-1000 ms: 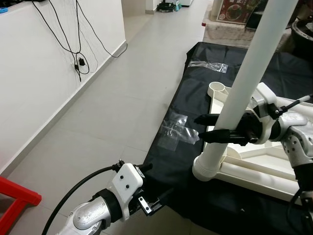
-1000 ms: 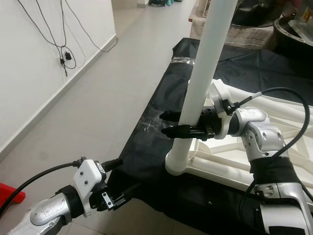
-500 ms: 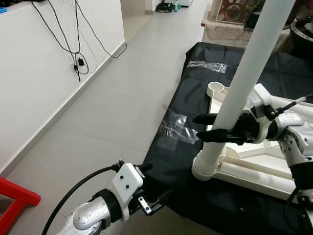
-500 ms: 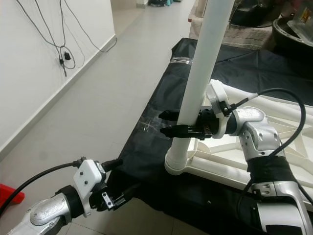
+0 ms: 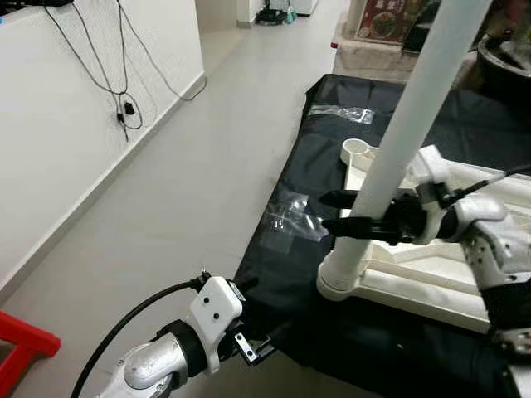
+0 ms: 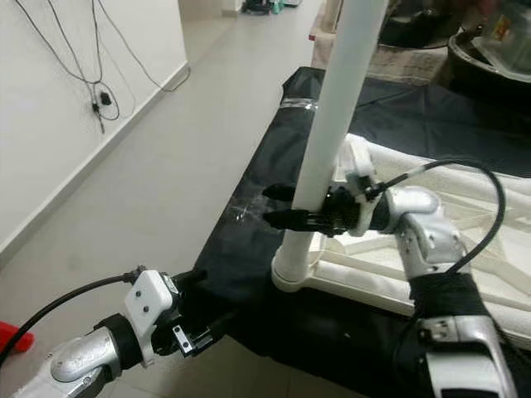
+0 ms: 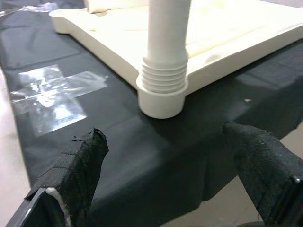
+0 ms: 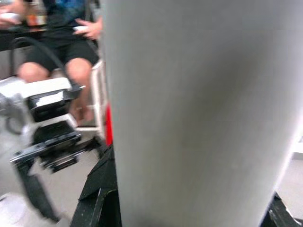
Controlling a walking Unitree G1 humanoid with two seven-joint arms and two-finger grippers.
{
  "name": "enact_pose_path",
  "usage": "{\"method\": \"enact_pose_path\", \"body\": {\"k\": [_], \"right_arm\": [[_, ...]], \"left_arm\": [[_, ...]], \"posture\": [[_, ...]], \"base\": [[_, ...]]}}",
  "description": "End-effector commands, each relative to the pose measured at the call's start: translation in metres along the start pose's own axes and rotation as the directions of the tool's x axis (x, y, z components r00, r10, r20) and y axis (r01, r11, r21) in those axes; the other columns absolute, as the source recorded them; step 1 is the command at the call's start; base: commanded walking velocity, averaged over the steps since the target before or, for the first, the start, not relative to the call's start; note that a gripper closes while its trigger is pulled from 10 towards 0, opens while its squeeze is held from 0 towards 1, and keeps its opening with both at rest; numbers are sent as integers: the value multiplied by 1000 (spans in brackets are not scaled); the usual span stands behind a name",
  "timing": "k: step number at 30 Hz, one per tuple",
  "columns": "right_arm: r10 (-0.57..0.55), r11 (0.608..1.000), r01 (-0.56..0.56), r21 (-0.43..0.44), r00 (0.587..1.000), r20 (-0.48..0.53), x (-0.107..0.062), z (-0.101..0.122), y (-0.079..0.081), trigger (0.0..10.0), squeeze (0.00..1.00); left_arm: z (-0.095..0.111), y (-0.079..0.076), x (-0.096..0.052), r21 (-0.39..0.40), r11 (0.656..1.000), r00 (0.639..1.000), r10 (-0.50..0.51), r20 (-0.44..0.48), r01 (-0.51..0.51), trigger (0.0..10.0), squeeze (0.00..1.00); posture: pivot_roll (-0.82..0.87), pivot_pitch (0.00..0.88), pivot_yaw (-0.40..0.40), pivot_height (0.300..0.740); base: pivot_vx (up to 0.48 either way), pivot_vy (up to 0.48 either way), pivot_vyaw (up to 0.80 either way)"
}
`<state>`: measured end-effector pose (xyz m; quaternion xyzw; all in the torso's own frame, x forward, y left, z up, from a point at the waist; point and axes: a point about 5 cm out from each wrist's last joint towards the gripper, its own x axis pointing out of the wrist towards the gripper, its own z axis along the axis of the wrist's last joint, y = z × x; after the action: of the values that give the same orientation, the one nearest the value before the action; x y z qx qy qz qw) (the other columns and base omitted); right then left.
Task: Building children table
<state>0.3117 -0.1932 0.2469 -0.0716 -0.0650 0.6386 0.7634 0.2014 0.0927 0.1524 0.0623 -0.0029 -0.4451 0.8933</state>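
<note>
Black sheet (image 5: 290, 249): covers a table under the work, with clear tape patches near its edge; grey tiled floor and a white wall with hanging cables lie beyond it.

Table top (image 5: 431, 282): a cream plastic panel lying underside-up on the sheet, ribs showing, with an open round socket (image 5: 358, 149) at its far corner.

Table leg (image 5: 398, 157): a long white tube standing nearly upright, leaning slightly, its ribbed threaded foot seated in the near corner socket of the table top, as the left wrist view shows (image 7: 163, 78).

Right gripper (image 5: 342, 212): its 2 black fingers are closed round the table leg well above the socket.

Left gripper (image 7: 170, 156): fingers spread wide and holding nothing, hovering low over the edge of the sheet, near the leg's foot but apart from it.

Person: seated in the background of the right wrist view (image 8: 57, 52), away from the work.

Handling: the leg looks like light, stiff, hollow plastic with a smooth, probably slippery skin, so twisting may let it slide in the fingers.

Where to hold: low on the tube, close to the threads, keeps it straight in the socket; the light table top may shift unless steadied.
</note>
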Motion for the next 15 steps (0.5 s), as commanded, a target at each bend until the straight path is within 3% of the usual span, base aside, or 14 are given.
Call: {"method": "enact_pose_path", "body": {"k": [1, 5, 7, 11, 14, 15], "right_arm": [[-39, 997, 44, 70, 997, -74, -1, -26, 4, 10000, 0], [-59, 994, 66, 83, 994, -89, 3, -30, 5, 10000, 0], [-138, 986, 147, 85, 985, -107, 11, -34, 1, 10000, 0], [-138, 986, 147, 85, 985, -107, 11, -34, 1, 10000, 0], [-211, 972, 222, 82, 970, -122, 17, -36, -3, 10000, 0], [-337, 934, 349, 79, 932, -135, 27, -39, -10, 10000, 0]], "left_arm": [[1, -3, 0, 8, 1000, 1000, -13, 5, 13, 10000, 0], [1, -3, 0, 10, 1000, 1000, -14, 6, 14, 10000, 0], [1, -3, 0, 11, 1000, 1000, -14, 6, 14, 10000, 0], [1, -3, 0, 11, 1000, 1000, -14, 6, 14, 10000, 0], [1, -3, 0, 12, 1000, 1000, -15, 7, 15, 10000, 0], [1, -2, 1, 14, 1000, 1000, -16, 7, 16, 10000, 0]], "posture": [[111, 170, -5, 740], [112, 167, -5, 740], [111, 166, -5, 740], [111, 166, -5, 740], [107, 168, -2, 740], [107, 172, -4, 740]], "base": [[0, 0, 0], [0, 0, 0], [0, 0, 0], [0, 0, 0], [0, 0, 0], [0, 0, 0]]}}
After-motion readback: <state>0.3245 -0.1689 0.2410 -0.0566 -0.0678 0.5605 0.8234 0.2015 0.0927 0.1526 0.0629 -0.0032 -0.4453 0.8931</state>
